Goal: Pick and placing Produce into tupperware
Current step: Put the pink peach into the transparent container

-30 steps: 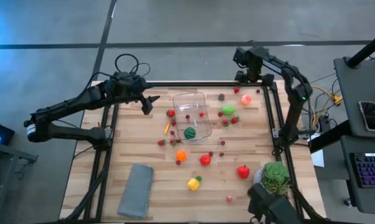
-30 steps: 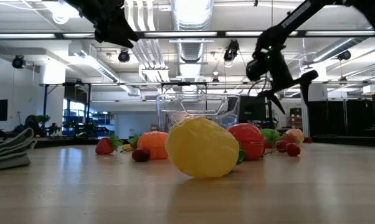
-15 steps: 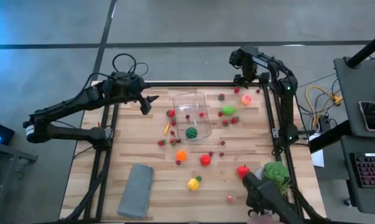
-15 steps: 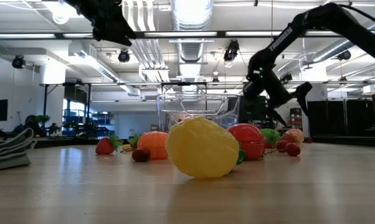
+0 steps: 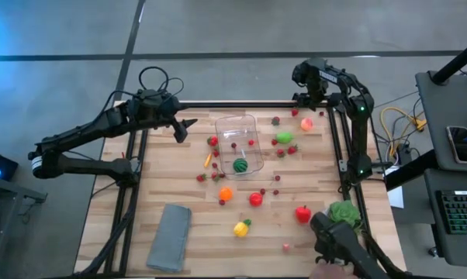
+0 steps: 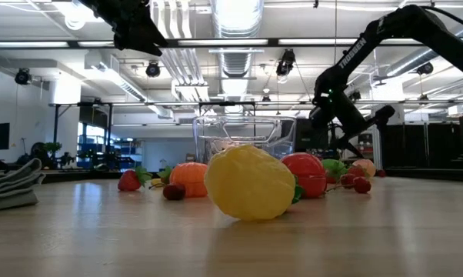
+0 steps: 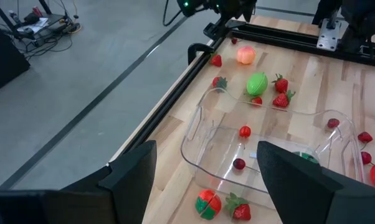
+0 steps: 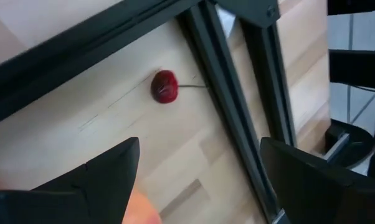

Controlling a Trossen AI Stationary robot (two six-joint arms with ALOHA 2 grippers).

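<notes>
Both tools open, empty: left tool (image 7: 206, 180), right tool (image 8: 197, 180)

A folded grey cloth (image 5: 169, 236) lies at one corner of the wooden bench (image 5: 195, 178); a green potted plant (image 5: 344, 214) stands at another.

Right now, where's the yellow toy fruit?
In the high view the yellow toy fruit lies on the near part of the table, between the grey cloth and the red pepper, below the orange fruit.
</notes>
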